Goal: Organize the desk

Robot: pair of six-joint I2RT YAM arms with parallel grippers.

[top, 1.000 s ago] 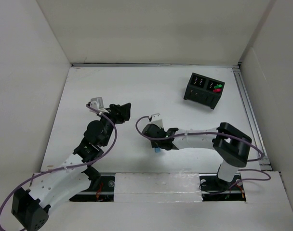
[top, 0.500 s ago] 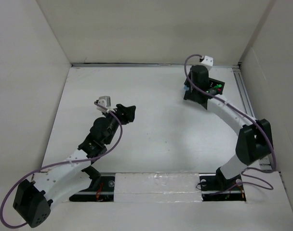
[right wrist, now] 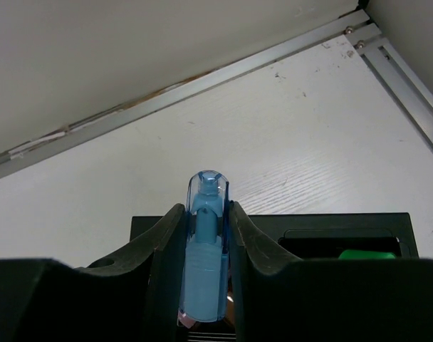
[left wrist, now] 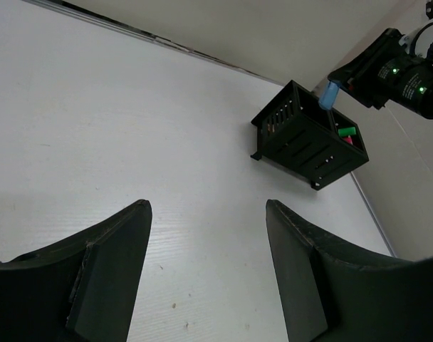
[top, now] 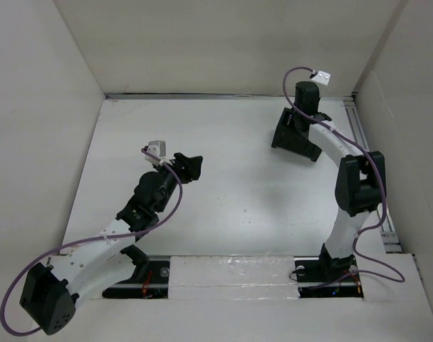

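The desk [top: 238, 178] is a white tabletop between off-white panels. My right gripper [right wrist: 206, 210] is shut on a blue capped marker [right wrist: 206, 249] and holds it cap-up over the left compartment of the black two-compartment box [right wrist: 345, 228]. In the top view the right gripper [top: 302, 114] is above the box [top: 291, 139] at the far right. The left wrist view shows the marker [left wrist: 329, 95] just above the box [left wrist: 302, 142]. My left gripper [left wrist: 206, 206] is open and empty over the desk's middle left [top: 191, 167].
A green item [right wrist: 366, 254] lies in the box's right compartment, with a red item [left wrist: 347, 140] beside the green one [left wrist: 347, 131]. A metal rail [top: 366, 164] runs along the desk's right edge. Panels wall the left, back and right.
My right arm swung from the near middle of the desk to the far-right box, carrying the blue marker. My left gripper drifted slightly right.
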